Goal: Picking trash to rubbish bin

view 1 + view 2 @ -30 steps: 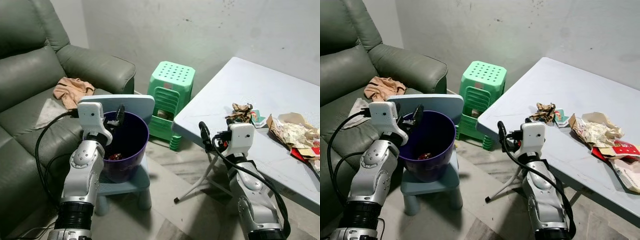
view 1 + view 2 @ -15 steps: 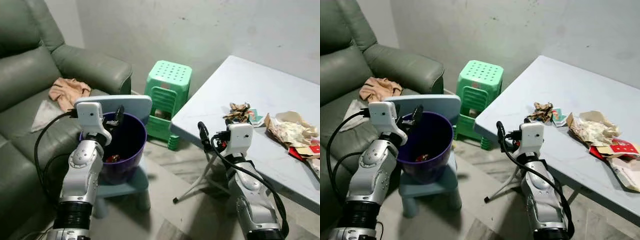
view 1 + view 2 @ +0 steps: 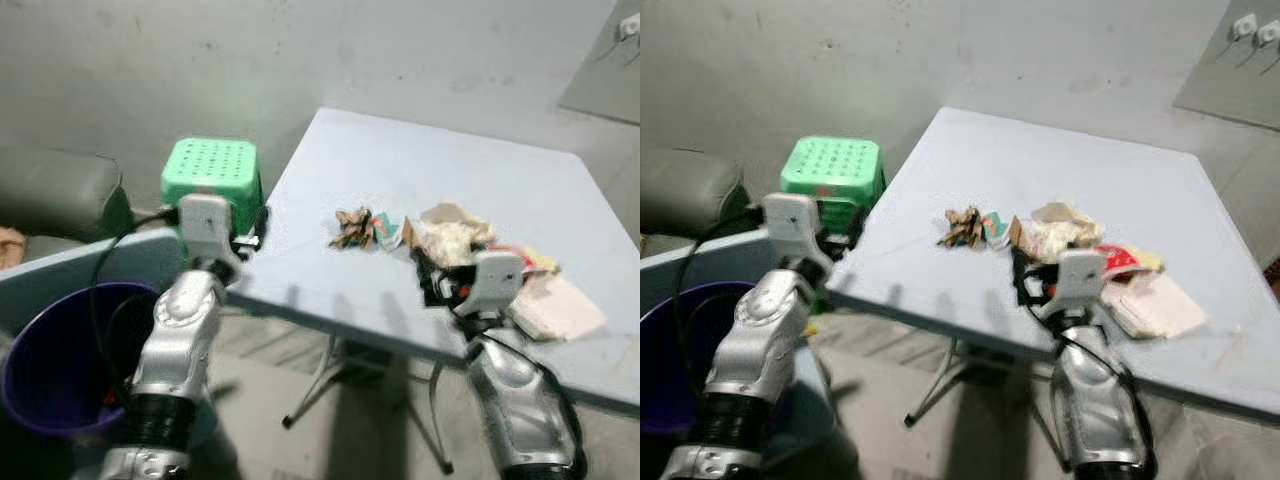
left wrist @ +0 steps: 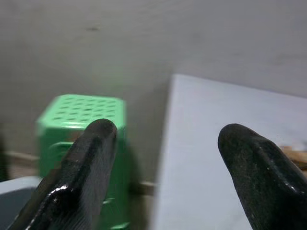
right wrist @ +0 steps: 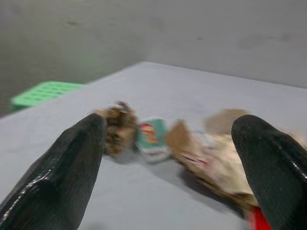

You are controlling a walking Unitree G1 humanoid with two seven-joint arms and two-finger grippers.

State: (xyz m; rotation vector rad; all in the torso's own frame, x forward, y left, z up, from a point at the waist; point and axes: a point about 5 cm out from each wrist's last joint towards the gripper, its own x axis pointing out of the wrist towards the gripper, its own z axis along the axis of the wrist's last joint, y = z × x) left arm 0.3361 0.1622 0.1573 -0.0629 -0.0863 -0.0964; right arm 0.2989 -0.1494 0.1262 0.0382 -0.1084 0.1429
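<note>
The trash — a brown crumpled scrap, a small teal packet and torn paper — lies mid-table, just ahead of the right gripper, whose fingers are spread wide and empty. The left gripper is likewise open, holding nothing, at the table's corner. The purple bin sits low to the robot's left. A clean pick probably means centring one piece between the fingers before closing.

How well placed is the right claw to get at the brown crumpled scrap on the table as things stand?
Probably well placed. The right claw is open and points across the bare table toward the brown crumpled scrap. Nothing lies between them, though the paper pile sits close beside the scrap.
</note>
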